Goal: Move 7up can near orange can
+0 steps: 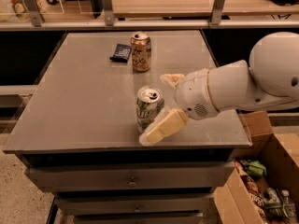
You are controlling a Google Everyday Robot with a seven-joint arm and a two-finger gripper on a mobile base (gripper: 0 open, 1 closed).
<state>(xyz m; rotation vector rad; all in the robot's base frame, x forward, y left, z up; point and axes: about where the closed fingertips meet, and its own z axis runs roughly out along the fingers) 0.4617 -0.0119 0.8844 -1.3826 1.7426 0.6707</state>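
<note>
We see the cylindrical white/green 7up can [147, 107] upright nr the front of the smooth grey table [79, 101], well apart from the coppery orange can [140, 52], which stands farther back beside a dark packet [121, 52]. Gripper [157, 107] is at the 7up can's right side w/ pale blunt fingers [161, 126] spread wide, not clamped. Cardboard box [254, 125] at right holds snack packs.

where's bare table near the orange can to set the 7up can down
Bare: the table right of the orange can out to the right edge, and the strip in front of it toward the 7up can. Crowded: its left side, where the dark packet lies close, and around the 7up can, which the open gripper straddles from the right.
</note>
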